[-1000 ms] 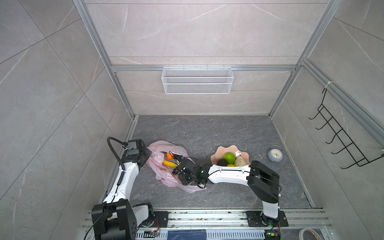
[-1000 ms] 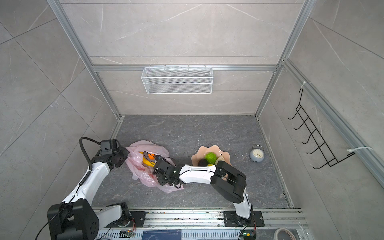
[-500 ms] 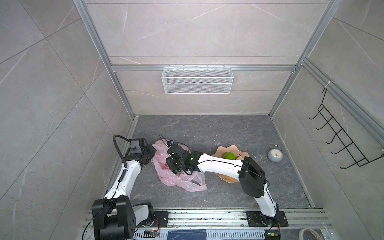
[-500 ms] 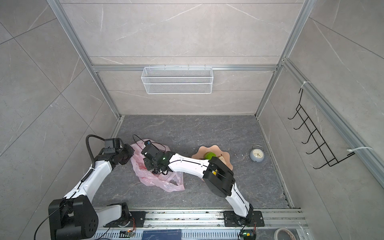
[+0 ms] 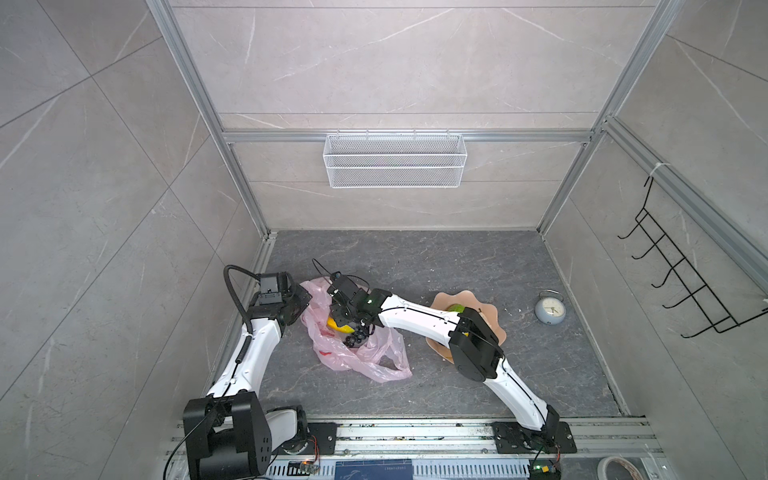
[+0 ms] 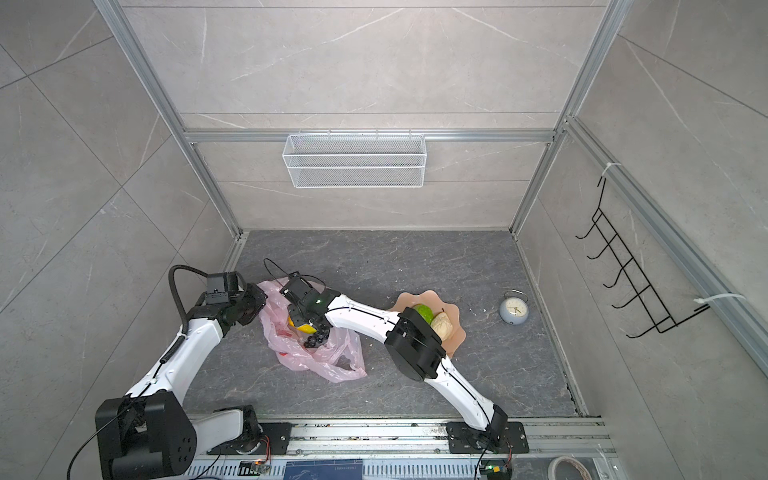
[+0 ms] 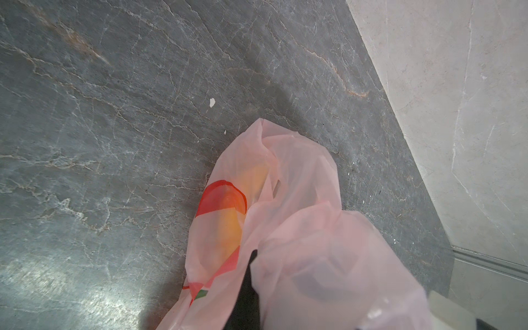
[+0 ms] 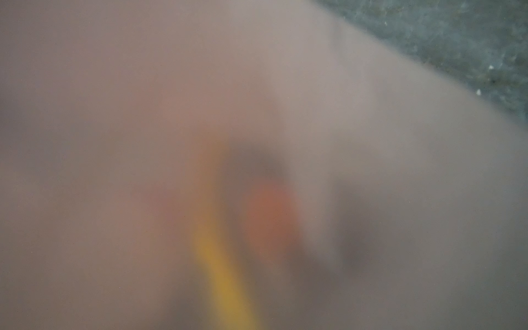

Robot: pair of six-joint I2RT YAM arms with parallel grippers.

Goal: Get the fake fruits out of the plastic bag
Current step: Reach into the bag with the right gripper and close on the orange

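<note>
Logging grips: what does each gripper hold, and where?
Left gripper pinches the plastic bag at its left edge. Right gripper is inside it; hold cannot be told.

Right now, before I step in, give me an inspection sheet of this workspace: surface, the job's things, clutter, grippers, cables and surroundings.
Surface: dark grey stone-look floor, few white specks.
Job's things: pink plastic bag crumpled at left; banana and grape bunch at its mouth; green fruit and beige fruit on the scalloped plate.
Clutter: alarm clock right of the plate.
Grippers: left gripper shut on the bag's edge; right gripper inside the bag, jaws hidden.
Cables: black hose looped off the left arm; thin wire at the right wrist.
Surroundings: tiled walls, wire basket, hook rack.
</note>
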